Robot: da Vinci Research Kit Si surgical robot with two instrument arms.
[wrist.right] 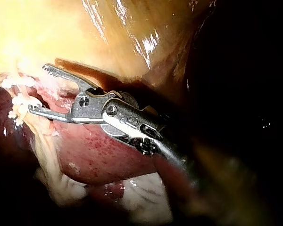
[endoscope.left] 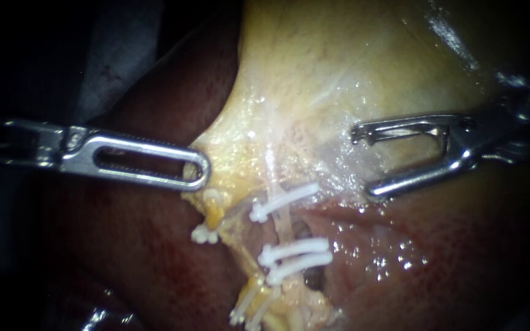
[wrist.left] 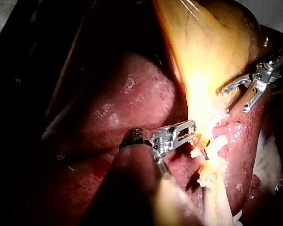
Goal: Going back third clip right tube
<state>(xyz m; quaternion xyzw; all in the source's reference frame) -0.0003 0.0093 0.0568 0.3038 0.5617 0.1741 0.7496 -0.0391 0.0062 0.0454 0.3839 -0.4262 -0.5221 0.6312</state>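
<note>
The right tool (endoscope.left: 363, 162) stands wide open and empty just beside the right tube (endoscope.left: 282, 225), a thin, wet strand judged soft, slippery and easily torn, bearing three white clips (endoscope.left: 295, 248), and best taken gently on its bare stretch between them.

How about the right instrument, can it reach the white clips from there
Probably yes: the right instrument, jaws open, sits beside the clips with only glistening tissue between.

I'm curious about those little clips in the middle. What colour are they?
White. The clips show best in the endoscope view, bright against the red and yellow tissue.
</note>
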